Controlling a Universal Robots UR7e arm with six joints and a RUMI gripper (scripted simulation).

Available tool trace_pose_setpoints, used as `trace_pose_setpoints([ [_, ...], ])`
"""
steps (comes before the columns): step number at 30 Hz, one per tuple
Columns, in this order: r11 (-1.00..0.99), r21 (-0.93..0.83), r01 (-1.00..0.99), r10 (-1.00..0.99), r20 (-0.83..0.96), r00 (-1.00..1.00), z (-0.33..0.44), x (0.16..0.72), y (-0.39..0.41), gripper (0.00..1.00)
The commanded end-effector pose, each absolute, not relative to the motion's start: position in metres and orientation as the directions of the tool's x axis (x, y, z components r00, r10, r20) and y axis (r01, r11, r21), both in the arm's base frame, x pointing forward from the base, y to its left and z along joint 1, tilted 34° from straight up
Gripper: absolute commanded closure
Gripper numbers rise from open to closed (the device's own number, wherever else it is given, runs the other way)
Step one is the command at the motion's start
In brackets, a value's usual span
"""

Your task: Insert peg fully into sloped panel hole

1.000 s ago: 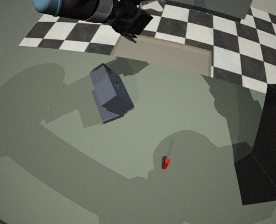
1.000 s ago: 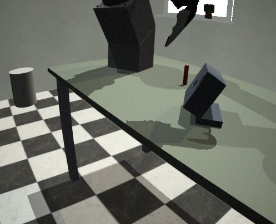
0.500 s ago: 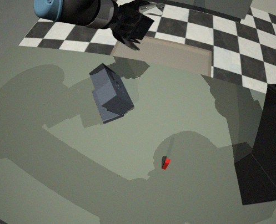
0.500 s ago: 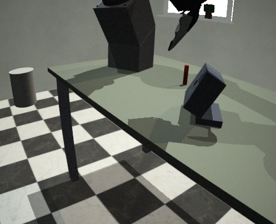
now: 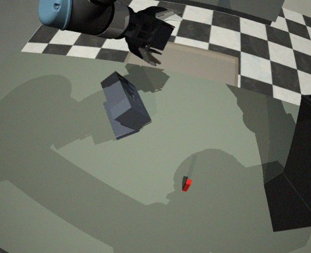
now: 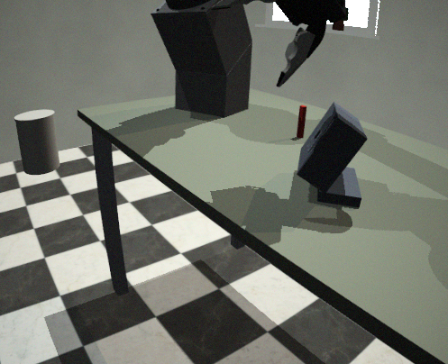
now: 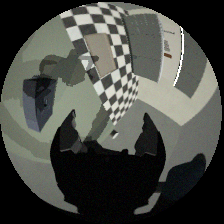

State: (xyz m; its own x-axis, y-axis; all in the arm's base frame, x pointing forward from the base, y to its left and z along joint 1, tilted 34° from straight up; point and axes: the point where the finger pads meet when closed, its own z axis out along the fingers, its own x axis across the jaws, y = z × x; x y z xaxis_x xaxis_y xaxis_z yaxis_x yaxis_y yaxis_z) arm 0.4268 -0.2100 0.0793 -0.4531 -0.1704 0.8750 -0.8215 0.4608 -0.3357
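Note:
The red peg (image 5: 187, 184) (image 6: 301, 121) stands upright on the green table (image 5: 206, 125) (image 6: 215, 153), well away from the block. The blue-grey block with the sloped panel (image 5: 124, 104) (image 6: 332, 146) (image 7: 36, 102) sits tilted on its base near the table's far edge; a small dark hole shows in its sloped face. My gripper (image 5: 150, 56) (image 6: 297, 59) (image 7: 109, 111) is open and empty. It hangs high in the air above the table's edge, beyond the block and far from the peg.
The arm's dark base pedestal (image 5: 303, 166) (image 6: 211, 59) stands on the table at one side. A grey cylinder (image 6: 36, 141) stands on the checkered floor (image 5: 262, 37) (image 6: 71, 252) beside the table. A tan mat (image 5: 199, 64) lies on the floor.

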Motion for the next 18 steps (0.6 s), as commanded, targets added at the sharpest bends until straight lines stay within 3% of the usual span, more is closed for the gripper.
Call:
trace_pose_setpoints([
  [1, 0.454, -0.305, -0.837, -0.195, 0.883, -0.427, 0.075, 0.427, -0.208, 0.0],
  [18, 0.416, -0.161, -0.895, -0.292, 0.908, -0.299, 0.053, 0.426, -0.199, 0.0],
])
